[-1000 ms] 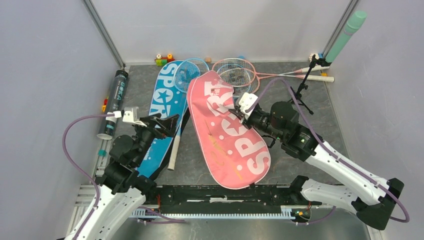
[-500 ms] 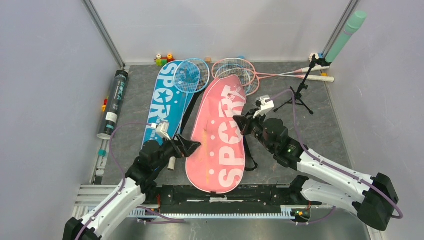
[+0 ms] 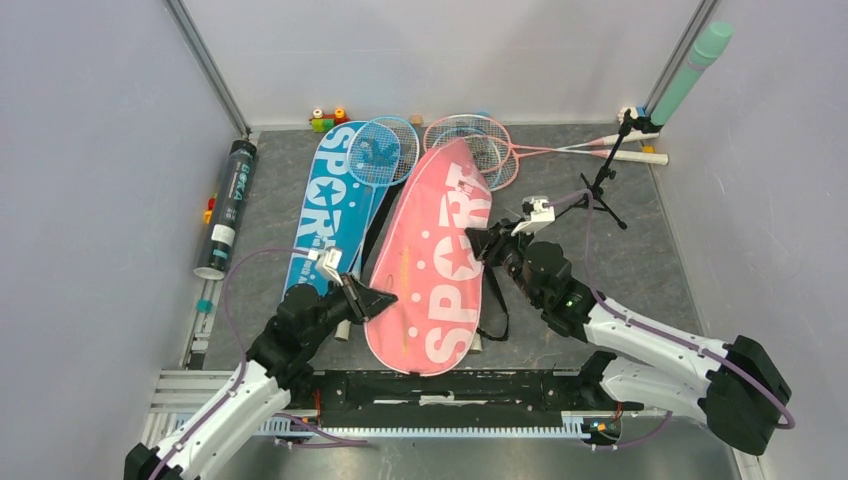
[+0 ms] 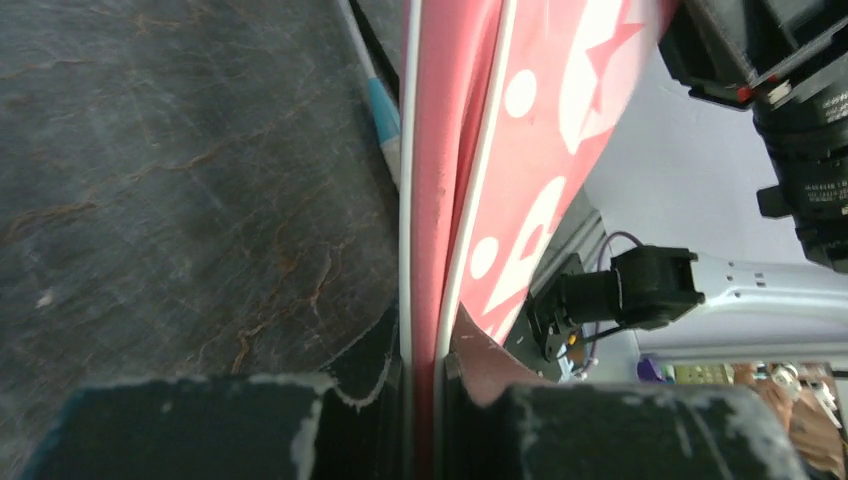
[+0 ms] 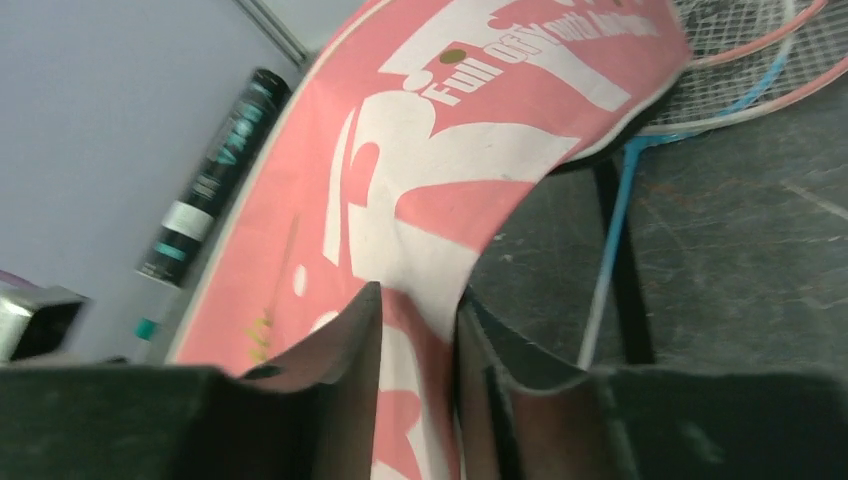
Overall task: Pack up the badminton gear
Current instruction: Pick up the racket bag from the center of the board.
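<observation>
2 long "SPORT" bags lie side by side on the dark table [image 3: 660, 250], both running from far to near. The pink bag [image 3: 440, 260] sits in the middle, between the arms. The left gripper [image 3: 383, 300] is clamped on the bag's left edge, close to its near end. In the left wrist view its fingers [image 4: 250, 430] are nearly together, with only the white-piped edge between them. The right gripper [image 3: 474, 241] is at the bag's right edge, about halfway along, where the fabric curls upward. Its fingers [image 5: 345, 350] stand narrowly apart with pink fabric in the gap, and I cannot tell whether they press on it. What the pink bag contains is hidden.

The blue bag [image 3: 325, 200] lies flat to the left. The blue racket [image 3: 382, 152] is outside it, with its head resting on the bag's far end and its white handle near the left gripper. 2 pink rackets [image 3: 470, 135] are also outside, their heads partly under the pink bag's far tip and their handles pointing right, past the tripod stand [image 3: 603, 190]. The dark tube [image 3: 228, 200] lies along the table's left edge, its contents out of sight. Toy blocks [image 3: 328, 118] sit by the far wall.
</observation>
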`<state>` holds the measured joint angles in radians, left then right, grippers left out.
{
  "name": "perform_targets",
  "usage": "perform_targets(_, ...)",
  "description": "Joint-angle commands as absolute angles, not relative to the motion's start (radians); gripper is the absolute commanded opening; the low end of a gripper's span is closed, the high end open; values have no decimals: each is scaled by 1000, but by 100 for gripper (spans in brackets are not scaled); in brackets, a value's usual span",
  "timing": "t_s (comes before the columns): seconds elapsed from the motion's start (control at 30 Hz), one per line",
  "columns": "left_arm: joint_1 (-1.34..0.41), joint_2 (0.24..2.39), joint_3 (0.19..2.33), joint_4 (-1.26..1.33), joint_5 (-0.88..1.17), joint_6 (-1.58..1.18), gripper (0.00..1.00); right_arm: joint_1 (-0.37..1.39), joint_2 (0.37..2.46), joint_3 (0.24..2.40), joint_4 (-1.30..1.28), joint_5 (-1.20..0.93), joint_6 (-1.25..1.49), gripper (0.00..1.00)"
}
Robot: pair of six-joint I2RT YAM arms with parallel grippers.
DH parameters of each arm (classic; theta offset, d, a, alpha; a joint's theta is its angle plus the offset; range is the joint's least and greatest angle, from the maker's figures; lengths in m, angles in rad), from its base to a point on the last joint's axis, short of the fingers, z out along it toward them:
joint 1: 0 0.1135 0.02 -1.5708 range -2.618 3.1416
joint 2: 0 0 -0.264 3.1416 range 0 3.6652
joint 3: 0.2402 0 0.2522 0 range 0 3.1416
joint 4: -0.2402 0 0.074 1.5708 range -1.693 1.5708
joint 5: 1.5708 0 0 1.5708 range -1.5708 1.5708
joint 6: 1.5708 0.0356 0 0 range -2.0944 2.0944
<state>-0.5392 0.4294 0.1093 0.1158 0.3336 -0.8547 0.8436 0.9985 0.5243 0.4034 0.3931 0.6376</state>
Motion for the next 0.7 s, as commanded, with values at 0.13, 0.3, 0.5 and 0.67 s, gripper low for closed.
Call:
perform_targets(0.13, -543, 205, 328, -467, -194, -852, 2, 839, 1060, 553, 275, 424, 365, 75)
perform_targets(0.3, -544, 115, 392, -645, -341, -892, 2, 831, 1085, 531, 215, 620, 335, 89)
perform_targets(0.5, -543, 153, 398, -661, -269, -898, 2, 785, 1259, 622, 248, 565, 317, 86)
perform_targets(0.67, -543, 185, 405, -664, -196, -896, 2, 756, 1536, 825, 229, 361, 362, 77)
